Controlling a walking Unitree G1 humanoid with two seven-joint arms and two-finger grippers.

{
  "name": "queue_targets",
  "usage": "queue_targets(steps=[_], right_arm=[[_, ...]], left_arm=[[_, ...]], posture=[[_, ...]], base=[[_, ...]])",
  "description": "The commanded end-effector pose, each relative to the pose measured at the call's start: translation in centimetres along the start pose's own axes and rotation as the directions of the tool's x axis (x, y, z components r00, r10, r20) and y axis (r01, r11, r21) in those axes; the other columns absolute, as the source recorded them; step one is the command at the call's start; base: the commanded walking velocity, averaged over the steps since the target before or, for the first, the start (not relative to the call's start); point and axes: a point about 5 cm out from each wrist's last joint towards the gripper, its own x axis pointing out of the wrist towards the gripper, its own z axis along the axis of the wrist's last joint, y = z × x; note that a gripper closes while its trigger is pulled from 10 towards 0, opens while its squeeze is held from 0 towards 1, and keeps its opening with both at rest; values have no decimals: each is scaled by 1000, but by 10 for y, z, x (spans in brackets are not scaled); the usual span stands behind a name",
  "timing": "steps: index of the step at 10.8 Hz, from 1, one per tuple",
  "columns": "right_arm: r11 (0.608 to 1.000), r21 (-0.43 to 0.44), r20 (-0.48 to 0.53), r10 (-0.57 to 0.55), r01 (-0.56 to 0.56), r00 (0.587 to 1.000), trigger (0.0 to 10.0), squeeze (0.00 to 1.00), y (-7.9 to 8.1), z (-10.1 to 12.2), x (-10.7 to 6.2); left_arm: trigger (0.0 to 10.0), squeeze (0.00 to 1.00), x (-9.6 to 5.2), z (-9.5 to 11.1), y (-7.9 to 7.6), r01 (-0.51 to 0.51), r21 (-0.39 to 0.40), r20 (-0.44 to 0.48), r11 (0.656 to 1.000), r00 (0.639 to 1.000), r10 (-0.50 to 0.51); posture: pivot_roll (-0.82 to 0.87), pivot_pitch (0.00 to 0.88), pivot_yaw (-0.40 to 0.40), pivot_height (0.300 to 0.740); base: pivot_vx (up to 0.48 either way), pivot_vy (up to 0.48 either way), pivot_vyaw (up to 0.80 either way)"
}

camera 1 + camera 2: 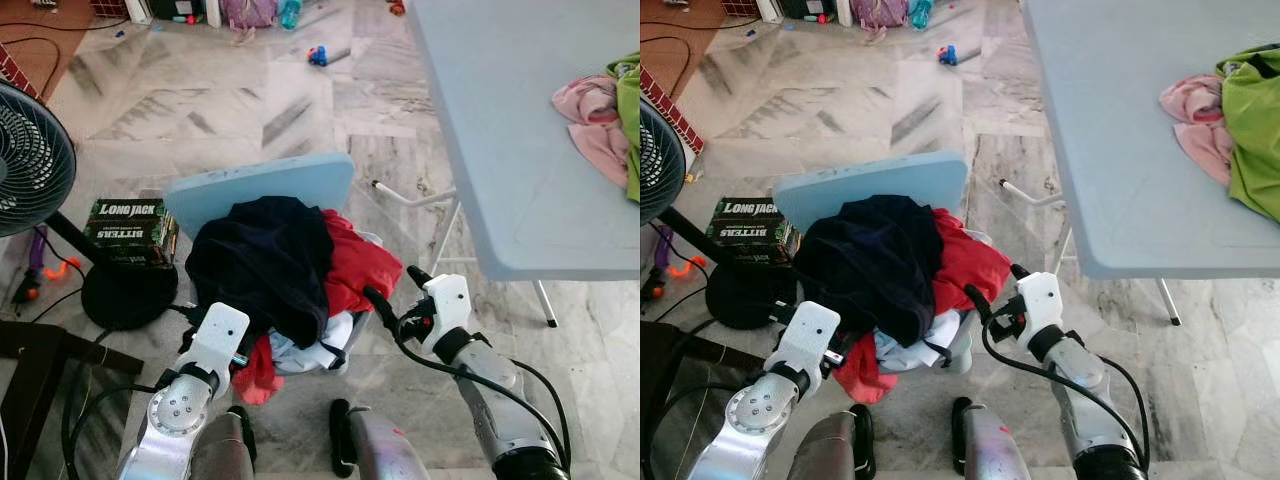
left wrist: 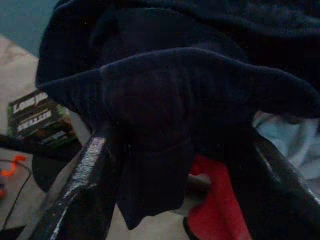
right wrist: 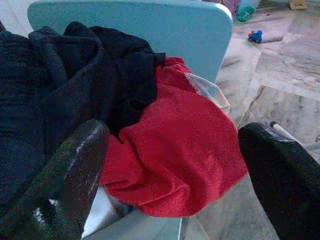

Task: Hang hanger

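Observation:
A pale blue chair (image 1: 270, 185) stands in front of me, piled with clothes. A dark navy garment (image 1: 265, 260) lies on top, with a red garment (image 1: 350, 265) beside it and pale blue cloth underneath. My left gripper (image 2: 175, 140) is open at the near left of the pile, and a fold of the navy garment (image 2: 150, 100) hangs between its fingers. Just apart from the pile's right side, my right gripper (image 1: 395, 285) is also open and faces the red garment (image 3: 185, 155).
A pale blue folding table (image 1: 500, 150) stands to the right, with pink cloth (image 1: 590, 120) and green cloth (image 1: 630, 110) on it. To the left are a floor fan (image 1: 30, 170), its round base (image 1: 130, 295) and a green box (image 1: 130, 230). Toys lie on the marble floor beyond.

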Motion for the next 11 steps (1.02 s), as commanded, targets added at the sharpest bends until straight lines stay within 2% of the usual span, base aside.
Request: queue_targets(steps=[1,3,4,5,7,8,9,10,11], right_arm=[[1000,9,-28,1,0,1000,10000,0,1,-7,-5],[1000,7,-33,3,-2,999,10000,0,1,-8,-5],[1000,7,-31,5,-5,1000,10000,0,1,-7,-3],[1000,7,-30,5,-5,1000,10000,0,1,-7,-2],[1000,10,-31,7,-7,999,10000,0,3,-8,-3],[1000,9,-35,9,-9,999,10000,0,3,-9,-4],[1000,8,-38,11,-11,999,10000,0,3,-10,-4],[1000,6,-36,13,-13,999,10000,0,3,-9,-2],[1000,4,-34,14,-14,999,10000,0,3,-8,0]], left_arm=[[10000,0,-2,-4,-1,-1,-10,-29,1000,1000,1],[10000,0,-3,0,4,7,-18,-34,1000,999,-7],[10000,255,-6,7,7,19,-41,-18,999,1000,-20],[10000,1000,-7,3,6,38,-49,-32,998,999,-40],[10000,1000,-8,-11,5,28,12,-81,1000,996,-27],[10000,608,-8,-2,9,-13,35,-31,999,999,14],[10000,420,-7,4,12,-41,5,-7,999,999,41],[10000,0,-3,3,13,-39,3,-20,999,999,39],[10000,0,-1,3,14,-40,-2,-20,999,999,40]], posture=[[45,237,-63,740],[49,237,-65,740],[51,237,-65,740],[51,237,-65,740],[52,238,-63,740],[52,240,-65,740],[52,240,-65,740],[55,237,-66,740],[53,236,-67,740]], base=[[0,0,0],[0,0,0],[0,0,0],[0,0,0],[0,0,0],[0,0,0],[0,0,0],[0,0,0],[0,0,0]])
